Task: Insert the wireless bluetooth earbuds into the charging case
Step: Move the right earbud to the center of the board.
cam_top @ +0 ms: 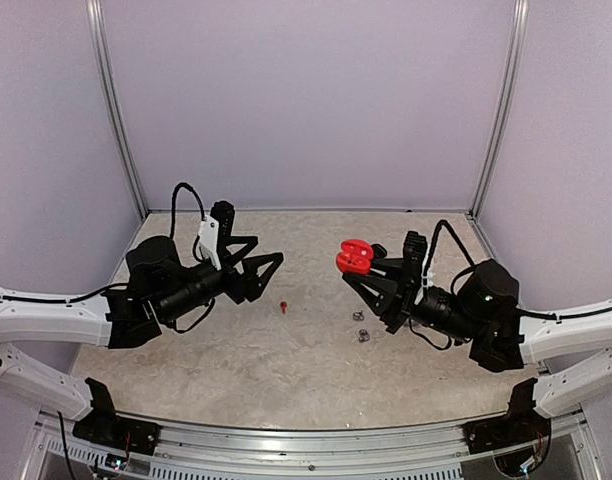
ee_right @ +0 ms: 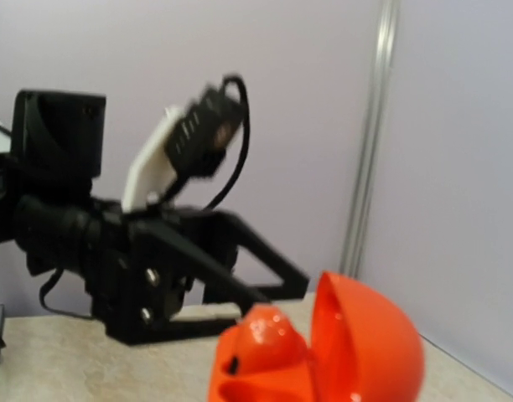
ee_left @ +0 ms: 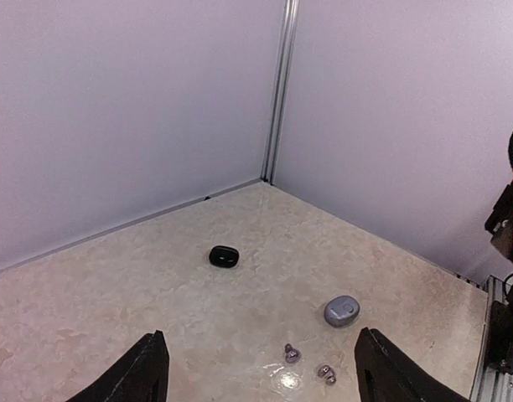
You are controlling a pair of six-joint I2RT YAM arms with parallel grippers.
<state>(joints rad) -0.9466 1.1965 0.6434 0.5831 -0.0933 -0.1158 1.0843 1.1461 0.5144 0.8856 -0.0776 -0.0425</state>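
Note:
My right gripper [cam_top: 363,268] is shut on a red charging case [cam_top: 354,258], held above the table with its lid [ee_right: 370,343] swung open. In the right wrist view a rounded red lump [ee_right: 272,325], which looks like an earbud, sits in the case's base; my right fingers are hidden there. My left gripper [cam_top: 270,250] hangs open and empty a short way left of the case, its fingers [ee_left: 147,373] wide apart. One red earbud [cam_top: 283,305] lies on the table between the arms. Two silver-grey earbuds [ee_left: 292,353] [ee_left: 326,373] lie close together by the right arm.
A grey case [ee_left: 342,311] lies shut on the table just beyond the silver-grey earbuds. A black case [ee_left: 224,256] lies further back towards the corner. White walls with metal posts [ee_left: 277,92] enclose the table on three sides.

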